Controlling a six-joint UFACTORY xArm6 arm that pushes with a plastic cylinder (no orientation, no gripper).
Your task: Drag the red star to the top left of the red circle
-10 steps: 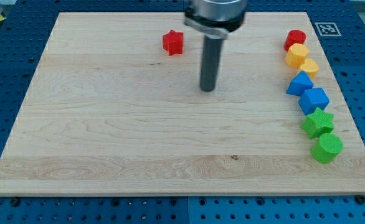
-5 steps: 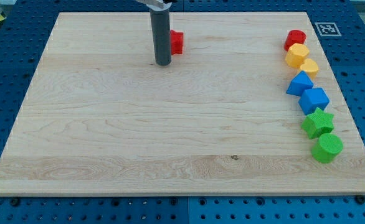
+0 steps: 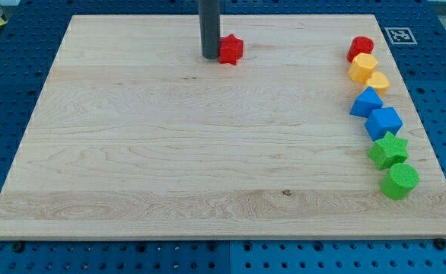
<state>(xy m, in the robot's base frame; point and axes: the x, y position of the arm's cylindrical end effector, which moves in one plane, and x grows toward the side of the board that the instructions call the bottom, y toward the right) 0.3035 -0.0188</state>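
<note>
The red star (image 3: pixel 230 49) lies near the top middle of the wooden board (image 3: pixel 170 167). My tip (image 3: pixel 209 56) stands right against the star's left side. The red circle (image 3: pixel 361 48) sits at the view's top right, at the head of a column of blocks, far to the right of the star.
Below the red circle, down the right edge, lie a yellow block (image 3: pixel 363 67), a smaller yellow block (image 3: pixel 377 81), a blue triangle (image 3: pixel 366 102), a blue cube (image 3: pixel 383 122), a green star (image 3: pixel 388 150) and a green circle (image 3: pixel 399 181).
My tip swung from right of the star round to its left side, then moved up and right against it. The red star has slid a little to the right.
</note>
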